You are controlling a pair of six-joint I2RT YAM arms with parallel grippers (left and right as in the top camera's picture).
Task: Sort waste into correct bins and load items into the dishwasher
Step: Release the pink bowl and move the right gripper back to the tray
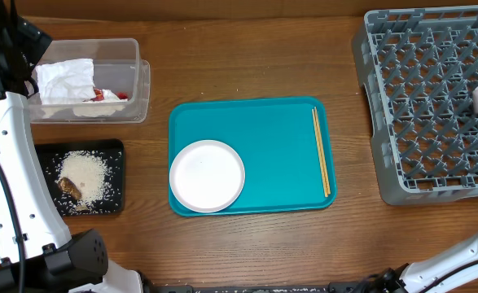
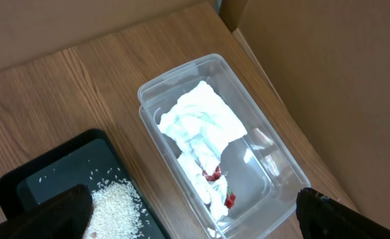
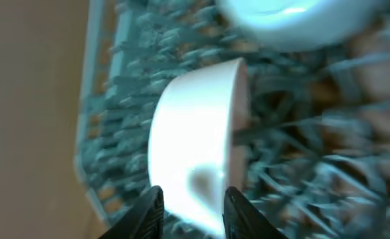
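A white plate (image 1: 207,176) and a pair of chopsticks (image 1: 321,150) lie on the teal tray (image 1: 279,138). The clear tub (image 1: 133,89) holds the crumpled napkin (image 2: 201,119) and the red wrapper (image 2: 229,198). On the black tray (image 1: 116,175) lie rice (image 1: 88,175) and a brown scrap (image 1: 69,188). My left gripper (image 2: 195,219) hangs open above the tub's near end. In the blurred right wrist view, my right gripper (image 3: 193,206) stands with its fingers apart around a white bowl (image 3: 195,133) lying on its side in the grey rack (image 1: 426,106).
A second pale bowl (image 3: 294,20) sits in the rack just beyond the white one. The rack fills the right end of the table. My left arm (image 1: 2,146) runs down the left edge beside the black tray. A cardboard wall stands behind the tub.
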